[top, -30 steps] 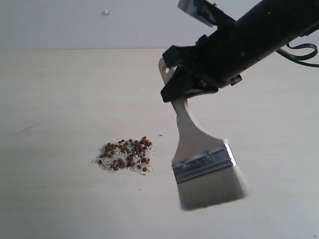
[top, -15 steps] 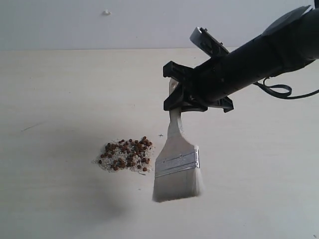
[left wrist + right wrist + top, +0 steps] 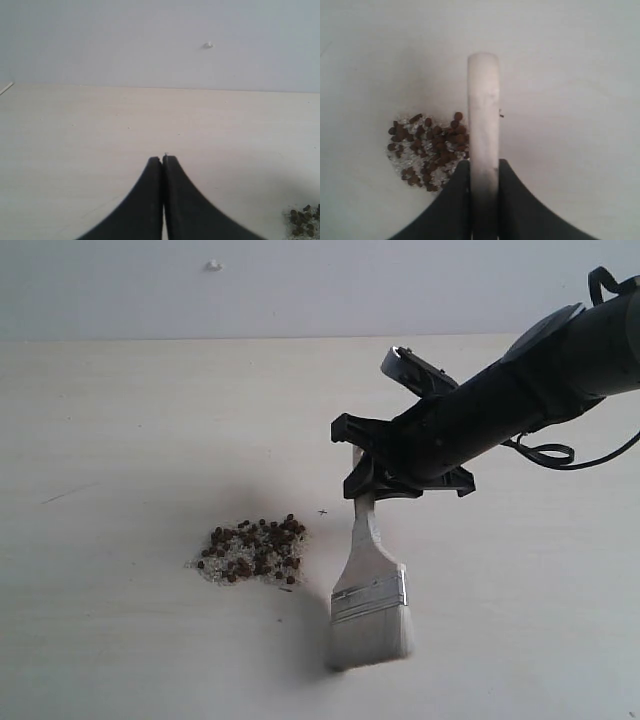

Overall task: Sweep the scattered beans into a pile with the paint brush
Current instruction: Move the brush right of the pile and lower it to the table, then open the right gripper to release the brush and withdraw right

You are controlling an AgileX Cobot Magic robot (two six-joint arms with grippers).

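— Starting at the left: what is the left claw (image 3: pixel 163 159) doing?
— Nothing. It is pressed closed and empty over the worktop (image 3: pixel 120 440). The beans (image 3: pixel 262 538) sit in a pile (image 3: pixel 250 558), centre-left.
— And the right claw (image 3: pixel 365 468)?
— It is clamped on the paint brush (image 3: pixel 370 590) handle. The bristles are down just right of the pile, probably to nudge strays inward.

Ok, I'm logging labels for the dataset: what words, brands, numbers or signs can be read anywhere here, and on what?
No readable words, brands or numbers in any view.
paint brush: handle and ferrule show no print.
table: only a tiny dark cross-like mark, reading "+", near the pile; no lettering.
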